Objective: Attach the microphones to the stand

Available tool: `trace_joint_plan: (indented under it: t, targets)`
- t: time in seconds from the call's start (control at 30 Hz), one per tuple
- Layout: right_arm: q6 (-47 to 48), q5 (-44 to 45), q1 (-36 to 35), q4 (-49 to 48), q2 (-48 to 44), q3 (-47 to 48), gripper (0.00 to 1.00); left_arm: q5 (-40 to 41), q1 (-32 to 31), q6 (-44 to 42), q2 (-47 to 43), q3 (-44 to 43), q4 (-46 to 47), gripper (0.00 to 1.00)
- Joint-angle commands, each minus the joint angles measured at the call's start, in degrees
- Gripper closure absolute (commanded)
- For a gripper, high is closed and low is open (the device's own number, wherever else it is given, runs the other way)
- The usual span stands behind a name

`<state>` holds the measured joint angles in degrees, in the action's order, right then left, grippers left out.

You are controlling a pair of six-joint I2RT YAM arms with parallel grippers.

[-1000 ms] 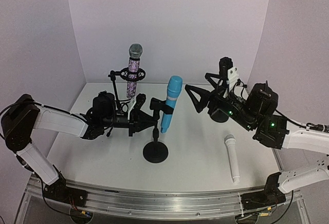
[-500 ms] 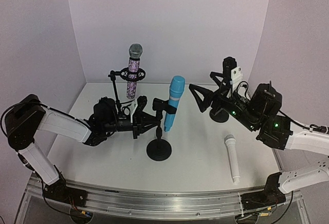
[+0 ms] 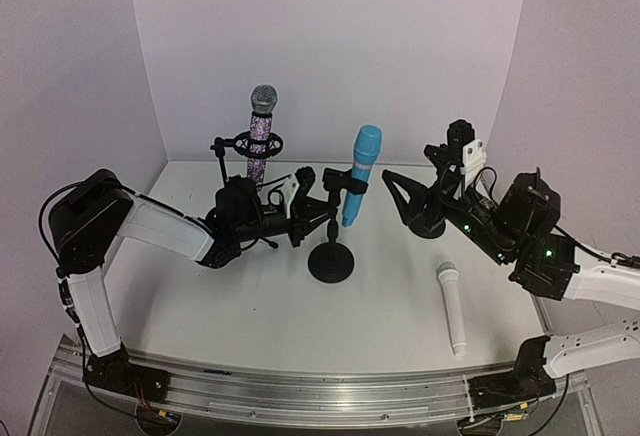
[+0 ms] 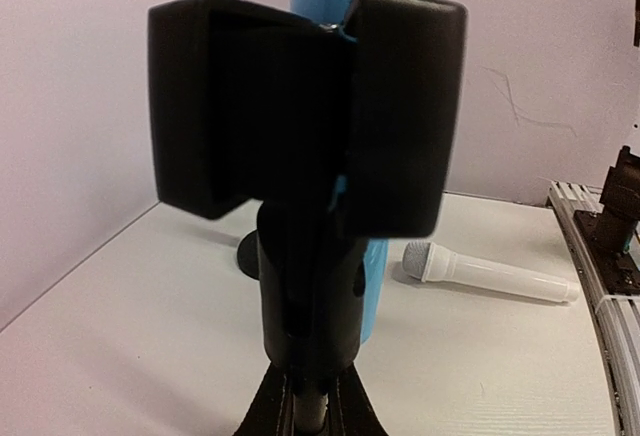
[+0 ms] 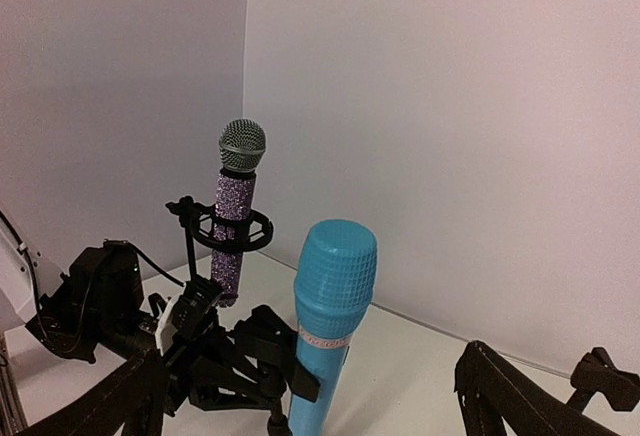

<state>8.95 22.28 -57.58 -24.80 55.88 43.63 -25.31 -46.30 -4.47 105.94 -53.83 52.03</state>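
While the fingers (image 4: 260, 414) of the left gripper (image 3: 308, 212) are pinching the black stem of the middle stand (image 3: 331, 262) just under its clip (image 4: 300, 106), the jaws are standing almost shut, with only the thin stem between them. The clip is gripping the light blue microphone (image 3: 360, 174), which is standing nearly upright with its mesh head up and its lower end hanging clear of the table (image 3: 230, 306). A narrow silver band (image 5: 322, 339) is circling the blue body below the head; any print on it is too small to read. The stand's round base is resting flat on the table, near the middle.

The fingers (image 5: 505, 396) of the right gripper (image 3: 408, 166) are spreading wide apart and holding nothing, hovering to the right of the blue microphone and pointing towards it without touching.

Behind the left arm, the glittery purple microphone (image 3: 259, 146) is sitting upright in the ring mount of the rear stand (image 3: 240, 142), silver mesh head on top. The white microphone (image 3: 452, 308) is lying flat on the table at the front right, apart from both grippers, its head pointing towards the back wall. Whatever marking these two are carrying is too small to make out
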Motion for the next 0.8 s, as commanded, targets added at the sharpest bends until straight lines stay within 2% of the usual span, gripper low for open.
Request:
trace_joint_plan:
  t: [0.0, 0.27, 0.77]
  targets:
    - [1.5, 2.19, -0.3, -0.07, -2.68, -1.35, 0.02, -0.74, 2.1, 0.2, 2.21, -8.64, 1.74, 1.0]
    - [1.41, 3.59, -0.27, 1.12, -3.38, -2.32, 0.02, -4.66, 3.76, -0.15, 4.25, -11.67, -5.69, 1.0]
    - [-1.59, 11.6, 0.09, 8.33, -1.69, -1.07, 0.02, -6.06, 5.58, -1.13, 7.74, -13.72, -2.16, 1.0]
